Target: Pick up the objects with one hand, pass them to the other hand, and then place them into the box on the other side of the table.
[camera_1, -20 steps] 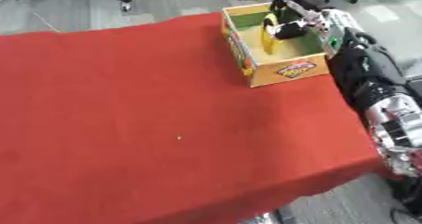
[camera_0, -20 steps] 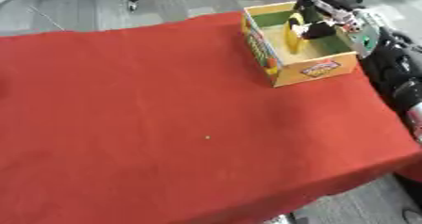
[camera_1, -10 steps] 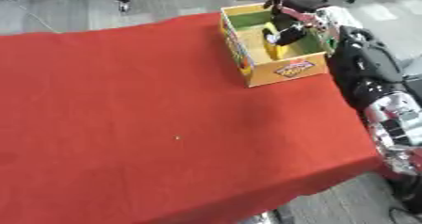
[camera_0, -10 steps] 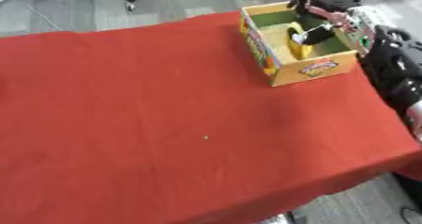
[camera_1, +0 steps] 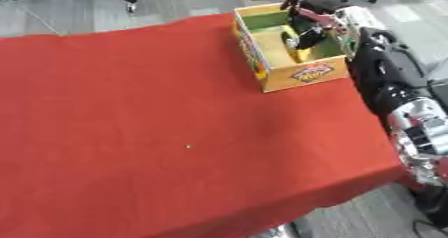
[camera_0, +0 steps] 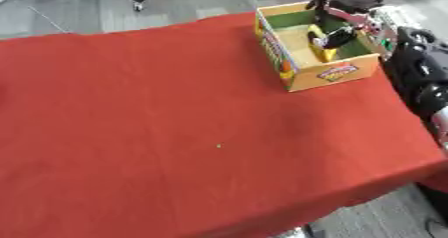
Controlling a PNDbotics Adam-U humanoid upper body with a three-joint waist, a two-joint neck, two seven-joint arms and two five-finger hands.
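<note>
Box point(camera_0: 319, 69) at table's point(camera_0: 157, 132) far right corner; right hand point(camera_0: 337, 19) over it, object point(camera_0: 319, 49) inside.

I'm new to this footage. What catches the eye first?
The bright red tablecloth fills nearly the whole view. At its far right corner stands an open yellow cardboard box with a yellow object inside, and the robot's right hand reaches down into it.

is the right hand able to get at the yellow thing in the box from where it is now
Probably yes: the right hand is already over the open-topped box, its fingers down beside the yellow thing, with nothing between them.
</note>
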